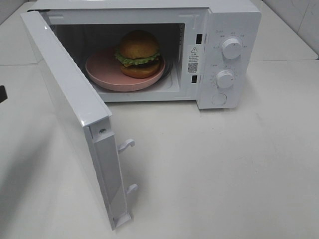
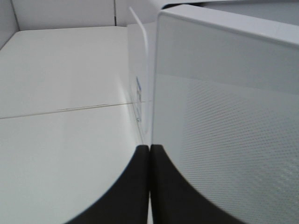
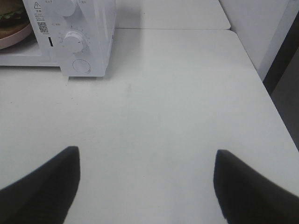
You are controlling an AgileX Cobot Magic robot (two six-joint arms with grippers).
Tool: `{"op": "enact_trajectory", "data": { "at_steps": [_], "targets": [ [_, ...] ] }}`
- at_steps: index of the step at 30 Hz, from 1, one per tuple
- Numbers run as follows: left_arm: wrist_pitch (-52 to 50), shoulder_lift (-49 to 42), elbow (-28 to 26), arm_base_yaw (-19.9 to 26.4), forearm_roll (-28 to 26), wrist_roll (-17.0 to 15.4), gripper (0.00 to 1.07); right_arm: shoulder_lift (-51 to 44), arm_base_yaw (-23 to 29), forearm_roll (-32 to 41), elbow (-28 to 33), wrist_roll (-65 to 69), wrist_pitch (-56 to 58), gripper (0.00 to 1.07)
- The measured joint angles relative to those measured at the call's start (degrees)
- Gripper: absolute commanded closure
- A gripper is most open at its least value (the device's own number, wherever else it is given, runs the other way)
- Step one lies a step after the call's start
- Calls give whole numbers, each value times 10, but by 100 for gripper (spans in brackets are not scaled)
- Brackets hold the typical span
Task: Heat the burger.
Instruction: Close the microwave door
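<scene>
Bright, even light is thrown from overhead, and the white table (image 1: 224, 169) is left almost washed out. A broad soft shadow is cast on it left of the open microwave door (image 1: 65, 99). The cavity (image 1: 89, 37) is dimmer, yet a sheen is seen on the burger (image 1: 138, 47) bun. In the wrist views the left gripper (image 2: 149, 148) and right gripper (image 3: 145, 151) are rendered as dark, soft-edged, unfocused shapes.

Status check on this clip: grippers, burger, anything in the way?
Left gripper shut, at the open door. Right gripper open, empty, over the table. Burger on pink plate inside microwave. Door not yet closed, swing path looks clear.
</scene>
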Motion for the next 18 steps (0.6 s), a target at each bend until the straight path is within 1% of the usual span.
{"op": "enact_trajectory", "data": {
  "at_steps": [2, 4, 10, 12, 15, 17, 18],
  "targets": [
    [-2, 9, -5, -8, 0, 2, 107, 0, 0, 0, 0, 0, 0, 32],
    [-4, 30, -18, -29, 2, 2, 107, 0, 0, 0, 0, 0, 0, 32],
    [-5, 57, -36, -55, 2, 4, 107, 0, 0, 0, 0, 0, 0, 32],
    [-8, 79, -45, -76, 3, 4, 107, 0, 0, 0, 0, 0, 0, 32],
    [-11, 84, -46, -81, 1, 4, 107, 0, 0, 0, 0, 0, 0, 32],
    [-13, 96, -54, -98, -10, 5, 107, 0, 0, 0, 0, 0, 0, 32],
    [-13, 96, -54, -98, -10, 5, 107, 0, 0, 0, 0, 0, 0, 32]
  ]
}}
